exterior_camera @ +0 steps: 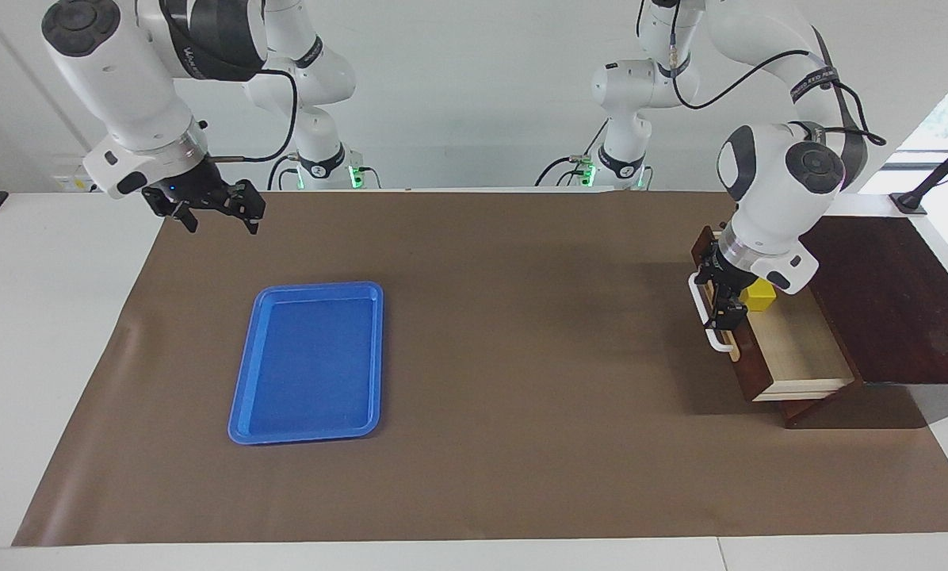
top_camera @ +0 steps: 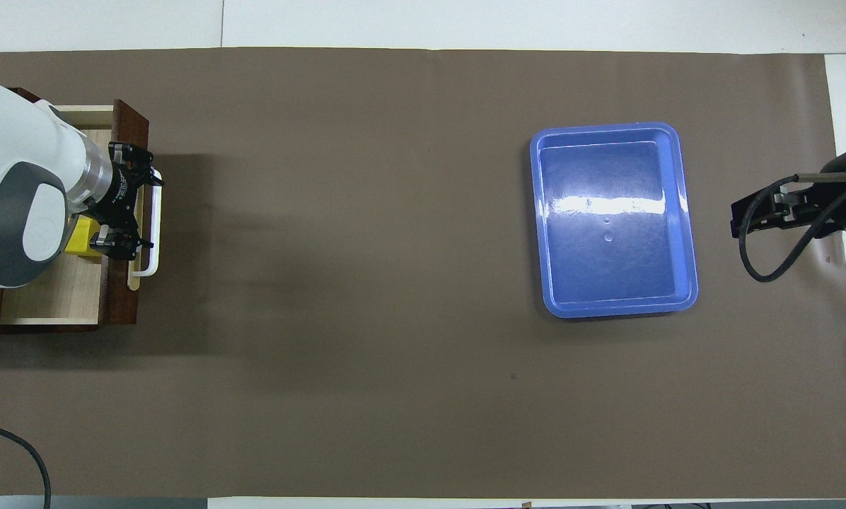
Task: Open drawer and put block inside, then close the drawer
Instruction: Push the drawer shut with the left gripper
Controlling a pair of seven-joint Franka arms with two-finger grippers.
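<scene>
The drawer point(exterior_camera: 791, 349) is seen pulled out of the dark brown wooden box point(exterior_camera: 902, 301) at the left arm's end of the table, its pale wood interior exposed. The block point(exterior_camera: 758, 294) is seen resting inside the drawer, close against the inner face of the drawer front, in the half nearer to the robots.

The left arm is bent down over the drawer, its wrist pointing almost straight down. The left gripper point(exterior_camera: 720, 297) is positioned over the drawer front and the white bar handle point(exterior_camera: 704, 317), fingers spread apart and holding nothing. From the overhead view the two fingertips point(top_camera: 134, 244) are seen standing apart along the handle's length; whether either one touches the handle cannot be settled from these views. The block is not gripped; it lies just beside the wrist and is partly covered by it from above.

The right arm is held waiting, raised over the brown mat point(exterior_camera: 521, 357) near the mat's edge at its own end of the table. The right gripper point(exterior_camera: 216, 214) points downward with fingers spread, empty. The blue tray point(exterior_camera: 307, 361) lies flat on the mat, farther from the robots than that gripper's spot.
</scene>
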